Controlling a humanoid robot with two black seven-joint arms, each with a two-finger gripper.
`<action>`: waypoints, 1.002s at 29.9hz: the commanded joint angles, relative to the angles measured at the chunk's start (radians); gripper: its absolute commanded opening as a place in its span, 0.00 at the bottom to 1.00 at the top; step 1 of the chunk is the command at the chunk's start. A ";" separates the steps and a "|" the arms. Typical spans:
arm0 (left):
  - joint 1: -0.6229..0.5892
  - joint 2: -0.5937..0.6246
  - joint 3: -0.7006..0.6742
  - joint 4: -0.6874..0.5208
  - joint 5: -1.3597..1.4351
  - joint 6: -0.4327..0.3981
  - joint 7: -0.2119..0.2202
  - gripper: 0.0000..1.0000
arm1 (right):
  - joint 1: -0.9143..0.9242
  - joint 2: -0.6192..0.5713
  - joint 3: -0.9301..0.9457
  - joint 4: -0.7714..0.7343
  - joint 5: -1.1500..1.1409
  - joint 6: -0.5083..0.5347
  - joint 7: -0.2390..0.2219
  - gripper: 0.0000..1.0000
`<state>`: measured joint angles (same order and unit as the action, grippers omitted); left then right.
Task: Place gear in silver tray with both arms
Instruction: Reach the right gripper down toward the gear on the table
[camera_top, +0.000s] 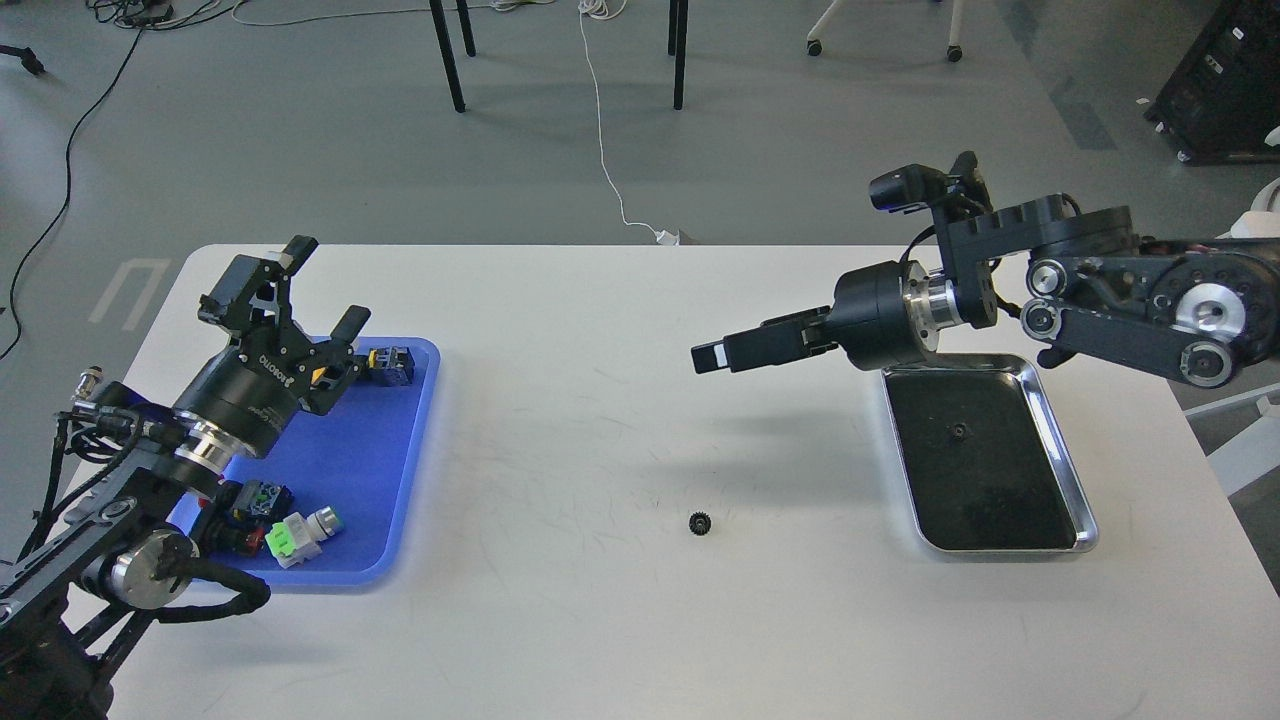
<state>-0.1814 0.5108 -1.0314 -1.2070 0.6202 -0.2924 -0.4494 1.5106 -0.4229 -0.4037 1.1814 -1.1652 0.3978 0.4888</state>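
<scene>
A small black gear (699, 523) lies on the white table, near the front middle, with nothing touching it. The silver tray (1066, 455) sits at the right, with a dark mirror-like bottom and a small dark speck on it. My right gripper (708, 357) reaches left from above the tray's far left corner and hangs well above and behind the gear. It is seen side-on, so its fingers cannot be told apart. My left gripper (325, 285) is open and empty, raised over the far left part of the blue tray.
A blue plastic tray (410, 450) at the left holds several small parts, among them a red button and a green-and-white piece. Chair legs and a white cable lie on the floor beyond the table's far edge.
</scene>
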 joint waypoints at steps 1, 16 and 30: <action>0.002 0.000 -0.013 0.000 0.001 -0.001 0.001 0.98 | 0.051 0.096 -0.093 0.000 -0.132 -0.008 0.000 0.99; 0.011 -0.015 -0.022 -0.006 0.010 0.001 0.003 0.98 | 0.046 0.292 -0.279 -0.039 -0.292 -0.241 0.000 0.99; 0.030 -0.018 -0.055 -0.034 0.010 0.001 0.003 0.98 | -0.001 0.392 -0.386 -0.109 -0.295 -0.335 0.000 0.94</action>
<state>-0.1551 0.4927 -1.0809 -1.2291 0.6309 -0.2914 -0.4478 1.5097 -0.0361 -0.7707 1.0747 -1.4604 0.0641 0.4885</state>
